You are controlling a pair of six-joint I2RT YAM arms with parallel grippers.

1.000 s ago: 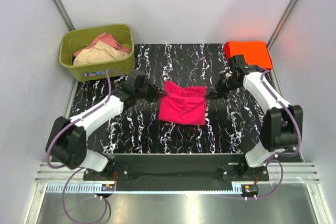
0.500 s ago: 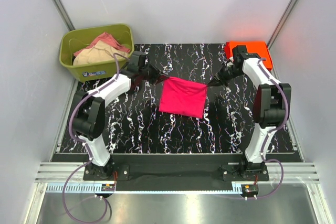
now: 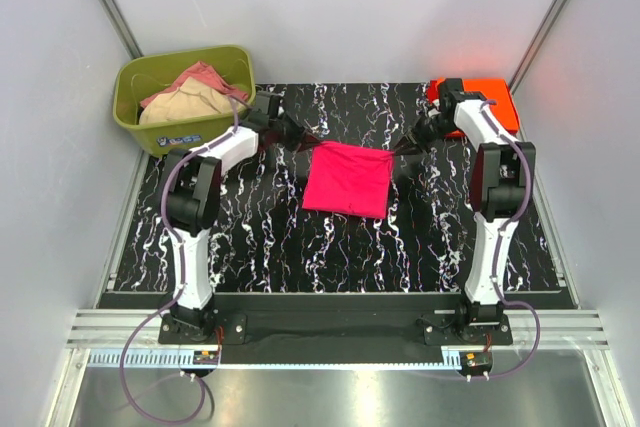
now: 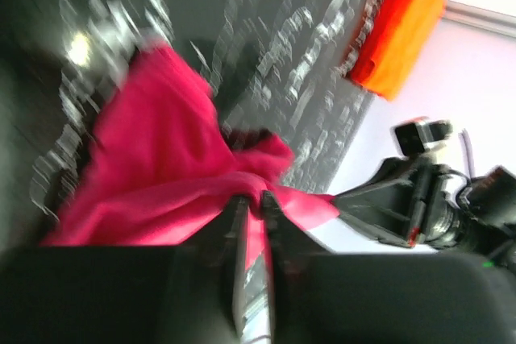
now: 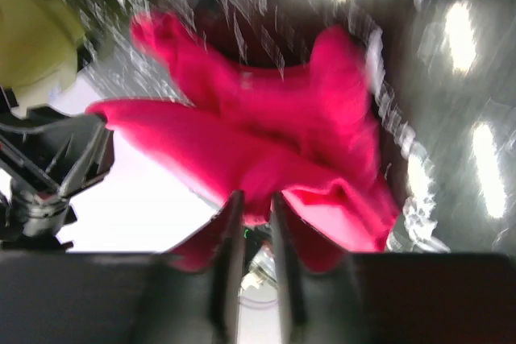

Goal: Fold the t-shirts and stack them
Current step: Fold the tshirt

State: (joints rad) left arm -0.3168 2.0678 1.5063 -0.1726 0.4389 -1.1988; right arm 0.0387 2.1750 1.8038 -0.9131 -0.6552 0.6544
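The hot pink t-shirt [image 3: 346, 180] lies folded into a smooth rectangle at the middle of the mat. My left gripper [image 3: 303, 138] holds its far left corner, and in the left wrist view the jaws [image 4: 254, 197] stand close together with pink cloth [image 4: 161, 142] bunched between the tips. My right gripper [image 3: 404, 151] holds the far right corner. There too pink cloth [image 5: 282, 126] sits between the narrow jaws of that gripper [image 5: 254, 197]. The bright orange-red t-shirt [image 3: 482, 97] lies folded at the back right corner, partly under the right arm.
An olive-green tub [image 3: 185, 97] with beige and pink cloth stands at the back left, close behind the left arm. Grey walls enclose the black marbled mat [image 3: 250, 237] on three sides. Both arms reach far out from their bases.
Both grippers have carried the pink shirt's far edge backward, pulling the wrinkled cloth smooth and flat. The arms now stretch out nearly straight.
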